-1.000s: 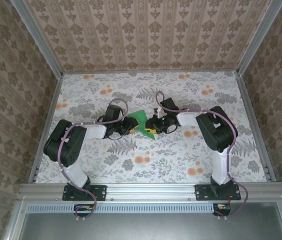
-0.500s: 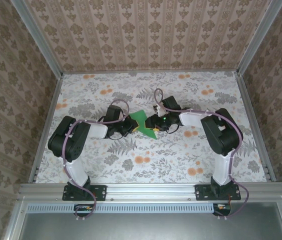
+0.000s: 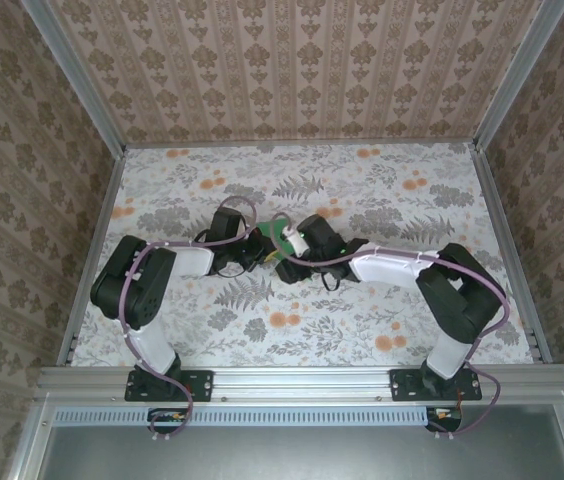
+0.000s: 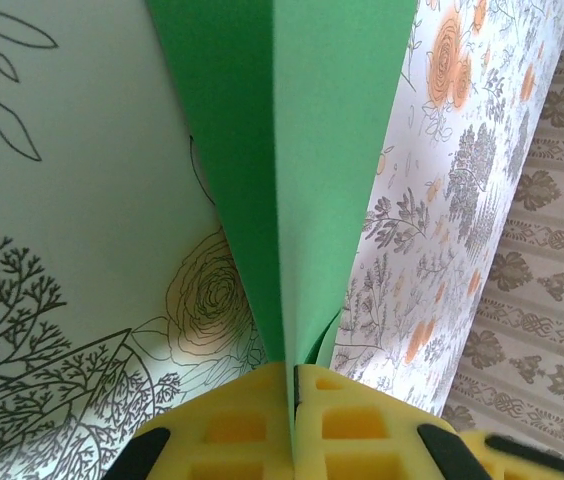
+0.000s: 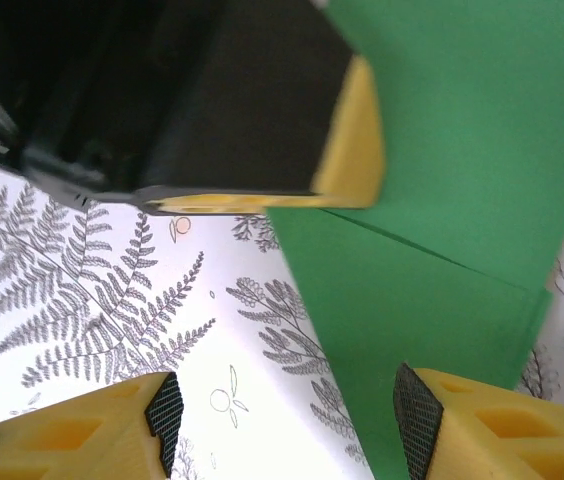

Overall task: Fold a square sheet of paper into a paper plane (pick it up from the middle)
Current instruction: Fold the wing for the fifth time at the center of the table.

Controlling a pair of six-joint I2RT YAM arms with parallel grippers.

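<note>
Two claws sit close together at mid-table. My left claw (image 4: 294, 385) is clenched on the sheet of paper (image 4: 302, 150), its yellow pads pressed together over a fold. The green sheet fans out from them in two leaves with a sharp crease between. My right claw (image 5: 282, 425) is released, fingers spread wide, with a corner of the paper reaching between them. Under everything lies the flowered table (image 4: 72, 180), with patterned walls (image 3: 292, 70) around it.
</note>
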